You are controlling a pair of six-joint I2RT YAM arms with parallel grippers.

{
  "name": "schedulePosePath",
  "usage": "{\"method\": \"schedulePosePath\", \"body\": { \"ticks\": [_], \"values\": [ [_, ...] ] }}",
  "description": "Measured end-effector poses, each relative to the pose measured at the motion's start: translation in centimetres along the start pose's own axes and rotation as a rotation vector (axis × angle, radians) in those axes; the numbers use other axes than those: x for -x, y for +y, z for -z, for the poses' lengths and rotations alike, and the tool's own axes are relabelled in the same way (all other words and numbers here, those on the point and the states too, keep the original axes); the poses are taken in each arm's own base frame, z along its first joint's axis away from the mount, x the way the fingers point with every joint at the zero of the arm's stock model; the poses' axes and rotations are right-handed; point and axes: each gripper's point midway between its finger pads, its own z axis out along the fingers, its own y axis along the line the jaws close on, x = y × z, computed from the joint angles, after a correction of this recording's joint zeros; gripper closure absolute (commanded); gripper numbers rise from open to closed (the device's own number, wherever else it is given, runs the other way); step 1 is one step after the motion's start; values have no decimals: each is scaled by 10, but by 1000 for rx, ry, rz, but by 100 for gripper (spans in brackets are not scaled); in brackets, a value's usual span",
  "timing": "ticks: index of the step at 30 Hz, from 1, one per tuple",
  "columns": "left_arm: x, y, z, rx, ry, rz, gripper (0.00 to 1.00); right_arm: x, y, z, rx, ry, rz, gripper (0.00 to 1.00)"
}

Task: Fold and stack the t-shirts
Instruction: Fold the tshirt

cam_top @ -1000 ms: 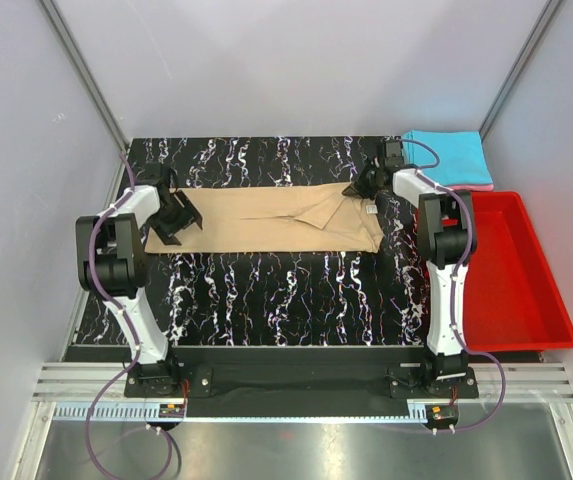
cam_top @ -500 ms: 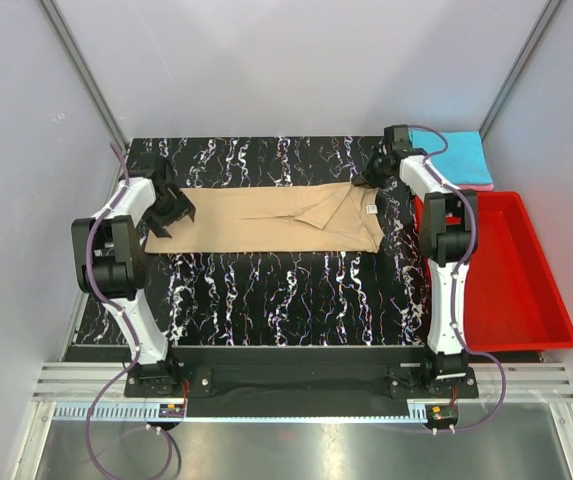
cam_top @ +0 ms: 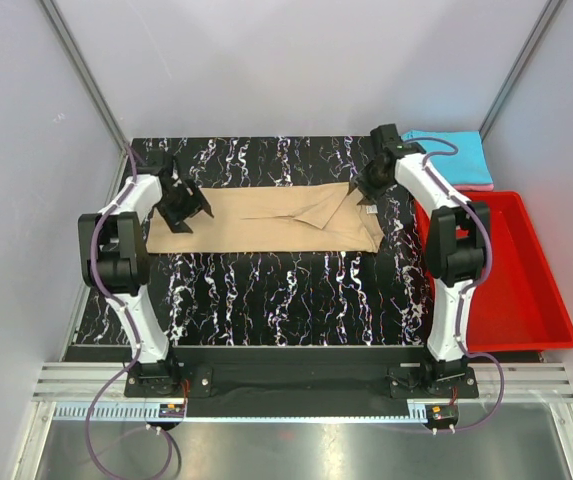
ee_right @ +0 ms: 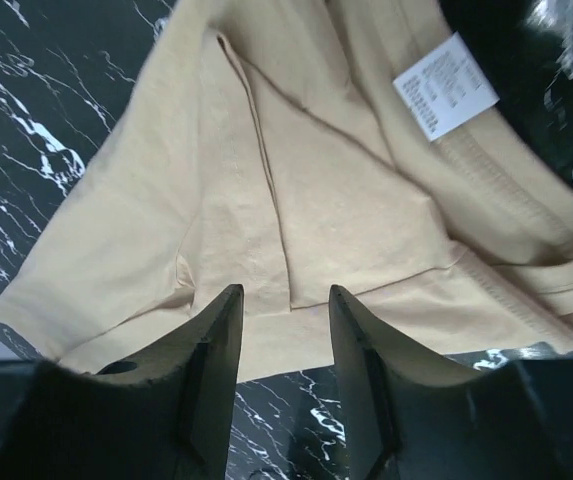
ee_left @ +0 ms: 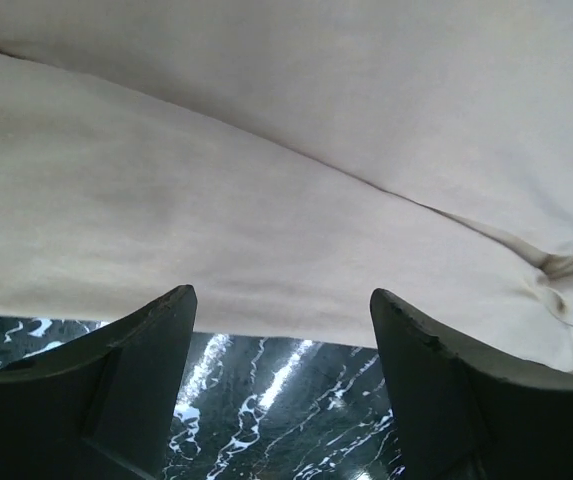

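While lying long and flat mid-table: tan t-shirt (cam_top: 266, 220), judged soft, light, limp | best held at end edges | left gripper (ee_left: 281, 300) spread, empty, left end | right gripper (ee_right: 286, 295) parted, empty, near collar label (ee_right: 444, 83) | far right: folded cyan t-shirt (cam_top: 451, 155)

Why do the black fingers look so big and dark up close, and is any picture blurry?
Left wrist view: the black gripper fingers sit by the lens, so they loom dark, and the tan cloth t-shirt looks slightly soft. Right wrist view: sharper; the small white neck label shows print lines. Top external view: even light, pale shine on the metal strip at the bottom.
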Motion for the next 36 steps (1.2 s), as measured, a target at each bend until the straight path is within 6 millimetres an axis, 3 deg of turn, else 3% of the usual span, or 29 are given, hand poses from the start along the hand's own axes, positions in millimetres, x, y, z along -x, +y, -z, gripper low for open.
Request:
{"method": "schedulePosePath", "body": {
  "ticks": [4, 13, 18, 21, 25, 28, 31, 33, 36],
  "values": [
    [-7, 20, -22, 73, 49, 20, 24, -17, -5, -22, -40, 25, -38, 53],
    [2, 57, -28, 194, -7, 68, 24, -14, -41, -73, -157, -16, -23, 53],
    [-7, 75, -17, 251, -34, 97, 24, -1, -38, -76, -159, -62, 51, 53],
    [-18, 81, 3, 267, -60, 98, 24, 8, -31, -82, -153, -82, 108, 53],
    [-7, 58, 47, 185, -182, 48, 24, 32, -9, -97, -109, -120, 199, 53],
    [2, 27, 63, 90, -241, -21, 25, 49, 17, -111, -12, -129, 294, 50],
    [6, -3, 53, 7, -215, -91, 26, 65, 41, -120, 76, -140, 382, 48],
    [11, -17, 33, -19, -174, -125, 26, 72, 48, -123, 111, -147, 434, 47],
    [12, -18, 1, -4, -112, -147, 26, 75, 45, -119, 121, -136, 475, 44]
  ]
}}
